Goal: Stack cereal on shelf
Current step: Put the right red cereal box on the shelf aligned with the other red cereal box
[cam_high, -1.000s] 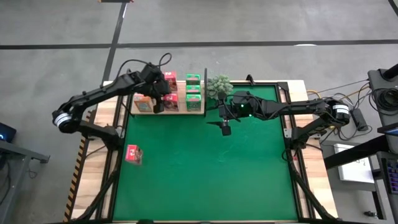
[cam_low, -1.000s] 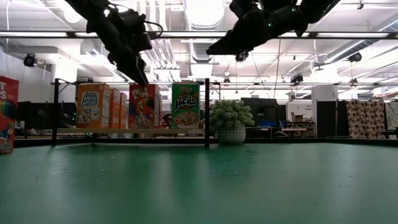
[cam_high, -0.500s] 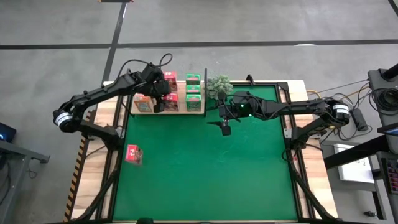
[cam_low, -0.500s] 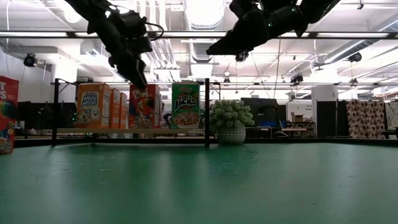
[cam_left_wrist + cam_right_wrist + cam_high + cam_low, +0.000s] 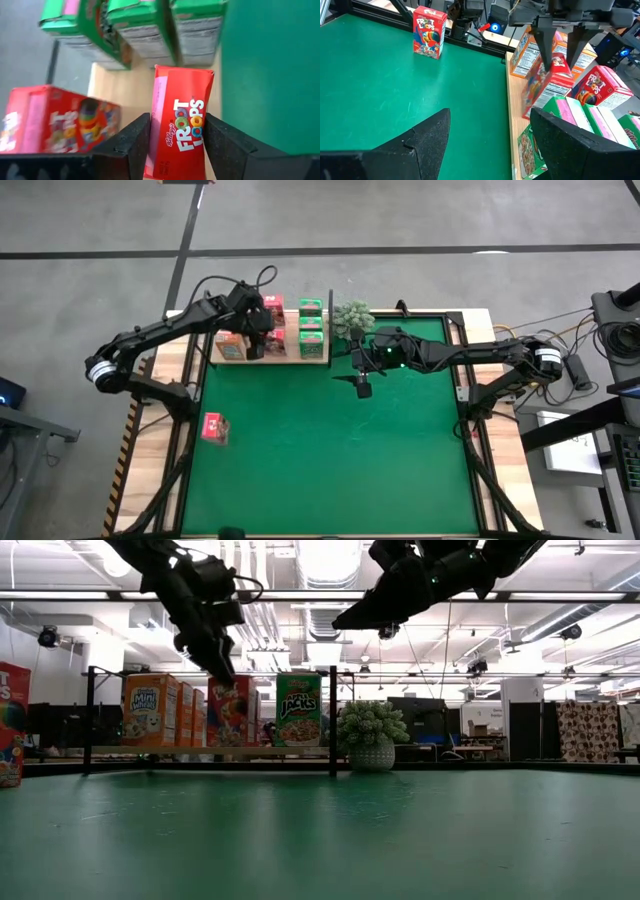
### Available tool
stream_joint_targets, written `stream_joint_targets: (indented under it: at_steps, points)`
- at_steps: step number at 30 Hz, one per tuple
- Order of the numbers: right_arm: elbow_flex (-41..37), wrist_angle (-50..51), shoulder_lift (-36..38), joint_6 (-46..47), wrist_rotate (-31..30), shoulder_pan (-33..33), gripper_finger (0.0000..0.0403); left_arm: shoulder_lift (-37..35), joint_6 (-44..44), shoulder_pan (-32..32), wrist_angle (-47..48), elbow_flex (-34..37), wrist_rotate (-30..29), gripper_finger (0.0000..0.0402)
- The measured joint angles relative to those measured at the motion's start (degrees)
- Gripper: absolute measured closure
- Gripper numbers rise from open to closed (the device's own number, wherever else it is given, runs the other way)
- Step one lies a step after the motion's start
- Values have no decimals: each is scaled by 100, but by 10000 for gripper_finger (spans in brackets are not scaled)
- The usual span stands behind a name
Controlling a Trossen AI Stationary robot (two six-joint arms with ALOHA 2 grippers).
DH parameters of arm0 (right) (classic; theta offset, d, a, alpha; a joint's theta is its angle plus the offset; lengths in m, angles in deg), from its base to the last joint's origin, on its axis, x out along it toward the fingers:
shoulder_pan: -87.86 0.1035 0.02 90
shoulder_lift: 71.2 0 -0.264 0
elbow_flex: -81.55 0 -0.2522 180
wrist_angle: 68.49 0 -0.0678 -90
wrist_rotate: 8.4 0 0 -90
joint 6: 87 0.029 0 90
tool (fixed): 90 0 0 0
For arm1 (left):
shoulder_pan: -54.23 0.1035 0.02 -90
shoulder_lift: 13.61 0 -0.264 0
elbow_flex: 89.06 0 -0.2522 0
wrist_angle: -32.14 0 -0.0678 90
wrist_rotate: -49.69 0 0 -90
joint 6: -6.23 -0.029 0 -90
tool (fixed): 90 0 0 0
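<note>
Cereal: we log a red box [image 5: 179, 131] between the left gripper's [image 5: 176, 142] fingers, tilted on the shelf [image 5: 292, 357]. Green boxes [image 5: 150, 30] stand beyond it. The right gripper [image 5: 490, 130] hangs open nearby.

the left pincer [image 5: 176, 145] has narrowed onto a pink-red cereal box [image 5: 180, 130] over the shelf [image 5: 300, 356].

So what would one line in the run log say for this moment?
left gripper: around Froot Loops box over shelf | right gripper: open, waiting above mat | one Froot Loops box left on mat
</note>
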Motion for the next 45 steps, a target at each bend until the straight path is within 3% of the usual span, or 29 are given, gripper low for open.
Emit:
stream_joint_targets:
  at_steps: [3,9,19,45]
  points:
    - [0,0,0,0,0,0,137,0,-122,39,-4,-55,-262,246]
    - [0,-2,0,0,-2,0,137,0,-349,306,-27,-503,-240,246]
    - [0,13,0,6,-2,0,133,5,-472,866,84,-469,380,246]
    - [0,11,-2,21,-2,0,131,650,-326,866,-20,-555,460,246]
